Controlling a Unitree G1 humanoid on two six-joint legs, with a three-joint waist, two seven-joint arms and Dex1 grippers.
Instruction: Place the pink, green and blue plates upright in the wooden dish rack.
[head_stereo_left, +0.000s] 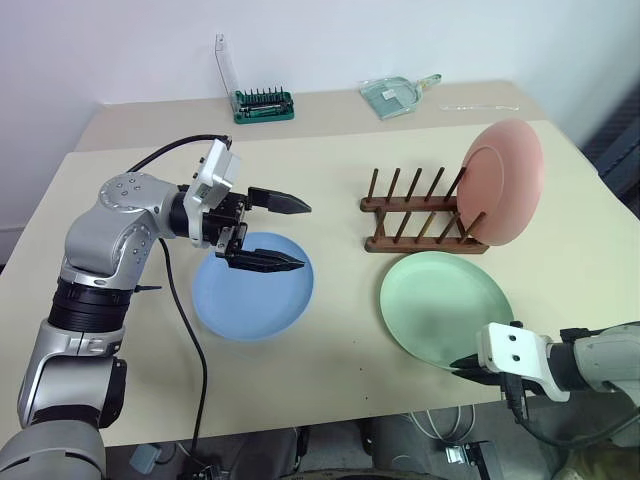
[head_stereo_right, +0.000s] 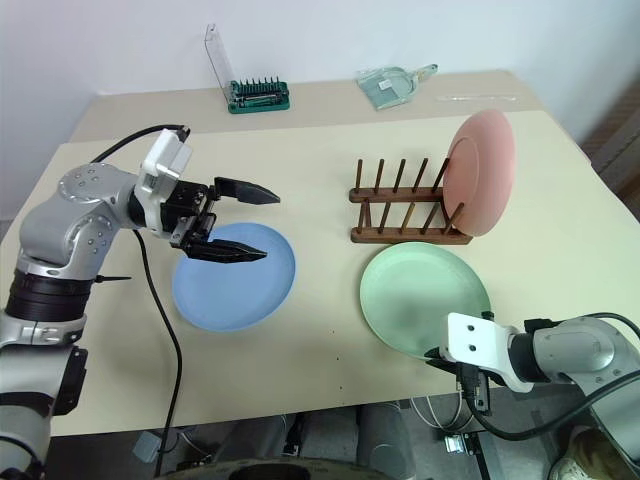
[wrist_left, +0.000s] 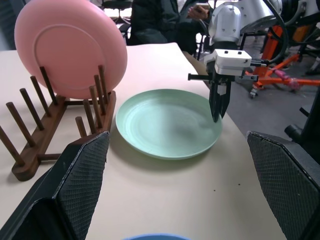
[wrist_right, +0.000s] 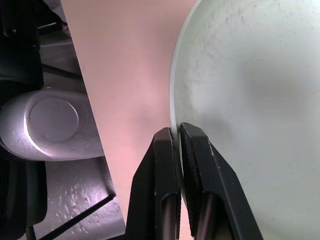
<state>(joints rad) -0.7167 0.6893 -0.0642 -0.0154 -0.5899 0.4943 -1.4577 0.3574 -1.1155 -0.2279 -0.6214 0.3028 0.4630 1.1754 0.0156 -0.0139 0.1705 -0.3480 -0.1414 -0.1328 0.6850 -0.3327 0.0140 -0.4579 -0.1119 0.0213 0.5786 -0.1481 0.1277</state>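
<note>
The right gripper (wrist_right: 179, 131) was seen at the near rim of the green plate (head_stereo_left: 445, 308), its two black fingers pressed nearly together with the plate's edge pinched between them. The green plate lay flat on the table (head_stereo_left: 330, 150), extending away from that gripper toward the wooden dish rack (head_stereo_left: 420, 215), just short of the rack's near rail.

The pink plate (head_stereo_left: 503, 182) was found standing upright in the rack's end slot, on the far side of the green plate from the right gripper, leaning slightly against the pegs.

The left gripper (head_stereo_left: 290, 235) was held above the table with its jaws spread wide and nothing between them, pointed across toward the rack. The blue plate (head_stereo_left: 253, 287) lay flat beneath, well below its lower finger and not touching it. The rack stood well apart from the left gripper's fingertips, along the line they pointed.

A green bit holder (head_stereo_left: 263, 104) was noted at the table's far edge, beyond the left gripper.
</note>
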